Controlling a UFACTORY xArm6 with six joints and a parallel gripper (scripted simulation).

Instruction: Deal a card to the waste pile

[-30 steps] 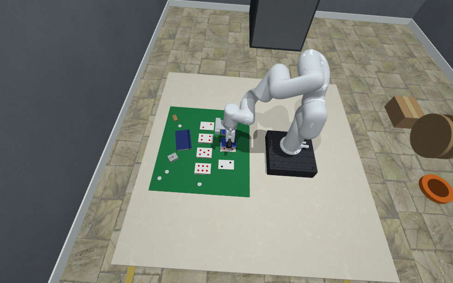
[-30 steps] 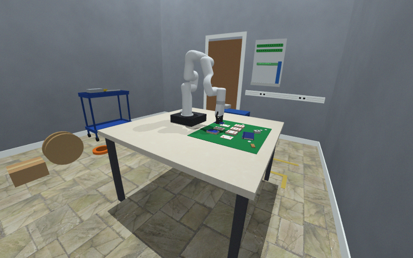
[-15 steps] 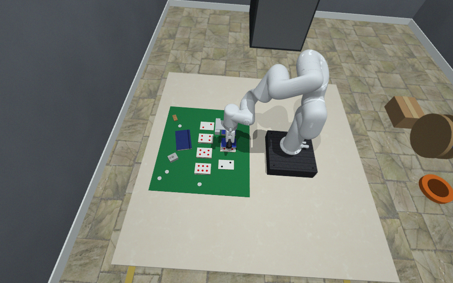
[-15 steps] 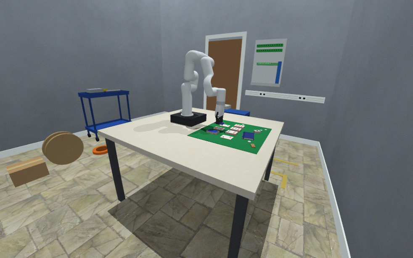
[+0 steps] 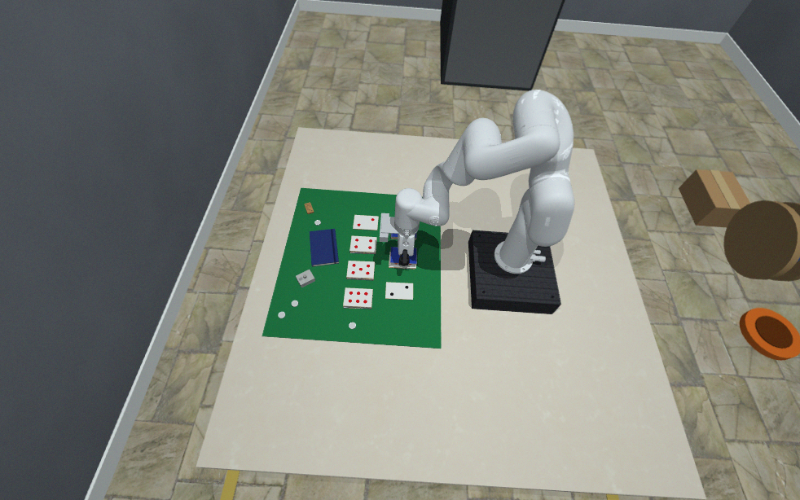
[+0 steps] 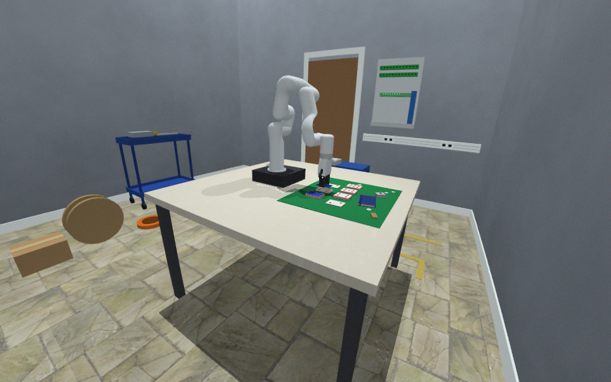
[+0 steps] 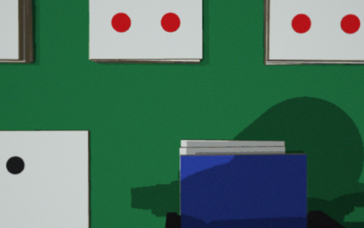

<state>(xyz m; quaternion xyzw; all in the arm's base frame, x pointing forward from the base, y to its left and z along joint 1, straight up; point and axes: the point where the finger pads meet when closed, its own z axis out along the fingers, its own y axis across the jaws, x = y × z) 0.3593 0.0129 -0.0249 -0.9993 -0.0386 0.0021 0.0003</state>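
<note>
Seen from the top view, the bench (image 5: 530, 401) (image 6: 252, 216) carries a green mat (image 5: 312, 317) (image 6: 387, 211) towards its left edge. Nearest that edge, from the top-left corner down, are a small orange-brown block (image 5: 309, 207) (image 6: 374, 215), a dark blue notebook (image 5: 322, 247) (image 6: 367, 200) and a small grey box (image 5: 305, 278) (image 6: 380, 194), with white discs scattered about. Next comes a line of four red-dotted cards and piles, running roughly along the left edge.

Further right, the claw (image 5: 404, 258) (image 6: 323, 180) (image 7: 244, 220) grips the blue-backed card (image 5: 412, 253) (image 6: 321, 185) (image 7: 244, 182) by its sides, holding it flat over the waste pile (image 5: 402, 267) (image 6: 324, 190) (image 7: 231, 144) (whose pale edges peep out beyond it in the wrist view). The face-down stock (image 5: 394, 234) (image 6: 315, 195) lies beside that pile, towards the top edge; a black-dotted card (image 5: 399, 290) (image 7: 45, 182) lies on the other side, towards the bottom edge. The arm's black base (image 5: 548, 306) (image 6: 256, 176) stands nearer the right edge.
</note>
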